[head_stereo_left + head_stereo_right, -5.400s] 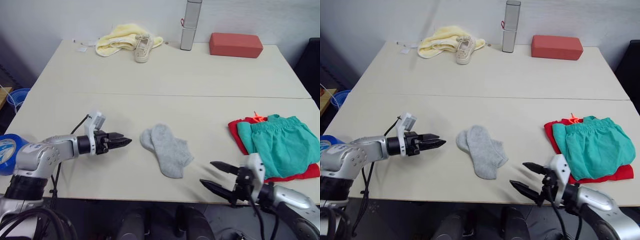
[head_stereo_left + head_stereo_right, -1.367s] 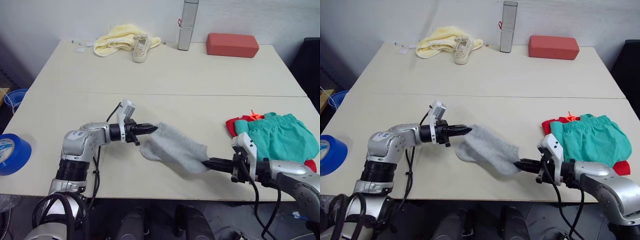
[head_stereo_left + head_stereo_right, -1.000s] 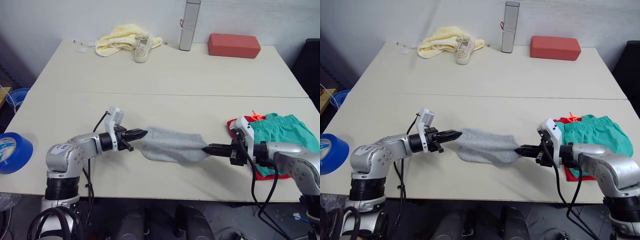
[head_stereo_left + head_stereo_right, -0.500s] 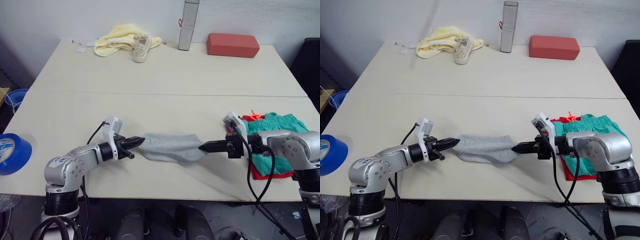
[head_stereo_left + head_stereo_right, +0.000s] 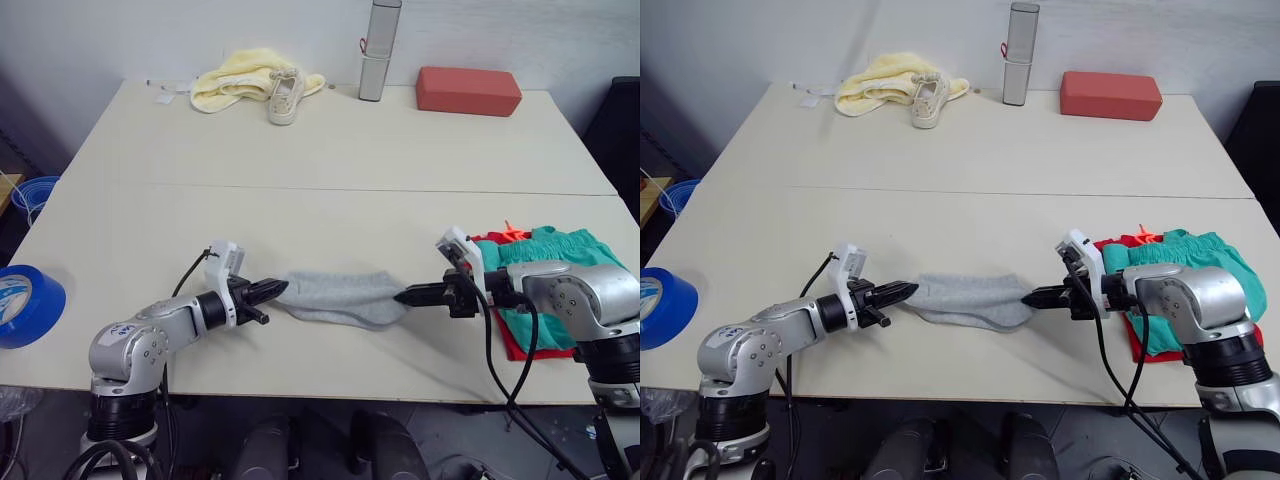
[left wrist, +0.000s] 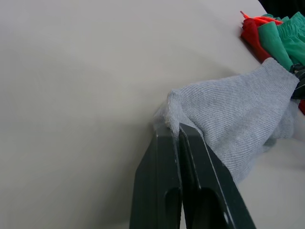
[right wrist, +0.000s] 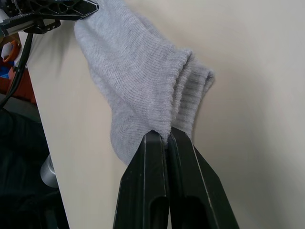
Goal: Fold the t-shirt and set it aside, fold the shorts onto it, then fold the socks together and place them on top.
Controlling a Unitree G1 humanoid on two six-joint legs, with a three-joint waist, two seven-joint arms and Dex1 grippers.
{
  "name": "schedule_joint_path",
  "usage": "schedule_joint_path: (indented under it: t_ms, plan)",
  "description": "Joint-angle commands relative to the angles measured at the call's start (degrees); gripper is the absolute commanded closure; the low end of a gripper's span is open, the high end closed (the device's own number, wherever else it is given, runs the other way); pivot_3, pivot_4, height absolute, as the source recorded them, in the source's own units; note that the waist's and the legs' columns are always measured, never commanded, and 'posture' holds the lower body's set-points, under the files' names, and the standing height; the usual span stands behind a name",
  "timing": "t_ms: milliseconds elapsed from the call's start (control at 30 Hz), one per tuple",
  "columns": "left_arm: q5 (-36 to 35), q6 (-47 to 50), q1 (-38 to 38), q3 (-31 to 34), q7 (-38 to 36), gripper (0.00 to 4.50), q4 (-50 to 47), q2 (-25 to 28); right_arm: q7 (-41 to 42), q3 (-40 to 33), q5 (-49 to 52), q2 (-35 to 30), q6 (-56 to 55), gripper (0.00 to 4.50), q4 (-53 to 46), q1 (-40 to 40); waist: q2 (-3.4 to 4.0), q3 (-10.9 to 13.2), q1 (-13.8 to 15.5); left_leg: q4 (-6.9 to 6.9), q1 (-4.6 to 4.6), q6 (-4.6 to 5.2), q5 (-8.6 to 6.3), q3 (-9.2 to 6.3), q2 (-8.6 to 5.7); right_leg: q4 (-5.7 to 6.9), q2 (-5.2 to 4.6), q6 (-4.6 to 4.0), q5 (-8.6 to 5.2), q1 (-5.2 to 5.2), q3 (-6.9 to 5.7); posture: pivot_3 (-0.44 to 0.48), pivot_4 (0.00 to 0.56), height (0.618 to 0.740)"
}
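socks (image 5: 340,296) stretched lengthwise left to right, left gripper (image 5: 281,287) and right gripper (image 5: 402,296) jaws clamping opposite ends

Socks (image 5: 340,297): light grey, fine ribbed knit. Shorts (image 5: 560,270): teal-green w/ orange-pink drawstring (image 5: 514,233). T-shirt (image 5: 520,345) under them: bright red. Worktop (image 5: 340,150): pale cream, plain. Left end effector (image 5: 268,291) & right end effector (image 5: 412,296): black fingers, silver-grey arms w/ white wrist parts. Far side: pale yellow cloth (image 5: 235,78), off-white shoe (image 5: 284,95), red-brown block (image 5: 469,90), silver-grey upright cylinder (image 5: 377,50). Blue tape roll (image 5: 28,305), white inside, at the left edge.
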Motion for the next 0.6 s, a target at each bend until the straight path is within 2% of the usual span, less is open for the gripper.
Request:
schedule_joint_path:
  t_ms: [33,67,167,333,467,533,600]
  plan:
    - [-1.2,0.1,0.2,-0.2,-0.6,4.45,-0.7,0.5,-0.3,-0.6,-0.5,0.1,-0.1,4.50,-0.2,-0.5,0.00,0.0,0.0,0.00,0.00,0.00,0.00,0.00,0.00,0.00,0.00,0.00,0.00,0.00,0.00,0.000,0.150,0.740]
    - [-1.6,0.9,0.2,-0.1,-0.4,4.45,-0.8,0.4,-0.8,-1.2,-0.5,0.6,-0.2,4.50,0.2,-0.6,0.00,0.0,0.0,0.00,0.00,0.00,0.00,0.00,0.00,0.00,0.00,0.00,0.00,0.00,0.00,0.000,0.150,0.740]
    - [-1.5,1.3,0.4,-0.6,-0.7,3.79,-1.0,0.8,-0.3,-1.2,-0.4,0.4,-0.1,3.79,-0.1,-0.5,0.00,0.0,0.0,0.00,0.00,0.00,0.00,0.00,0.00,0.00,0.00,0.00,0.00,-0.01,0.00,0.000,0.150,0.740]
    - [-0.9,0.7,1.5,-1.0,-0.8,2.17,-1.7,2.1,3.1,-1.5,1.1,-1.8,0.4,1.97,-1.5,0.0,0.01,0.0,0.0,-0.01,0.00,-0.01,-0.01,0.00,0.00,-0.01,0.00,0.00,0.00,-0.01,0.00,0.000,0.150,0.740]
    - [0.2,-5.4,3.0,1.8,-4.9,0.91,-2.0,6.4,5.6,-7.7,1.9,-3.3,-5.1,0.56,-1.8,2.1,0.02,0.0,0.0,-0.04,-0.01,-0.16,-0.09,0.00,0.01,-0.03,0.00,-0.01,0.00,-0.03,0.01,0.000,0.150,0.740]
    - [-0.1,-9.2,3.8,2.4,-10.2,0.91,-1.9,10.2,9.2,-10.9,2.2,-3.3,-11.4,0.01,-2.6,4.0,0.03,0.0,0.0,-0.06,-0.02,-0.22,-0.13,0.00,0.02,-0.05,0.01,-0.03,-0.01,-0.06,0.00,0.000,0.150,0.740]
    - [-0.8,-12.6,4.2,3.1,-14.8,0.91,-1.4,12.8,10.7,-13.7,3.4,-1.6,-15.8,0.01,-3.6,4.9,0.03,0.0,0.0,-0.08,-0.03,-0.25,-0.16,0.03,0.02,-0.06,0.02,-0.03,-0.02,-0.09,0.01,0.000,0.150,0.740]
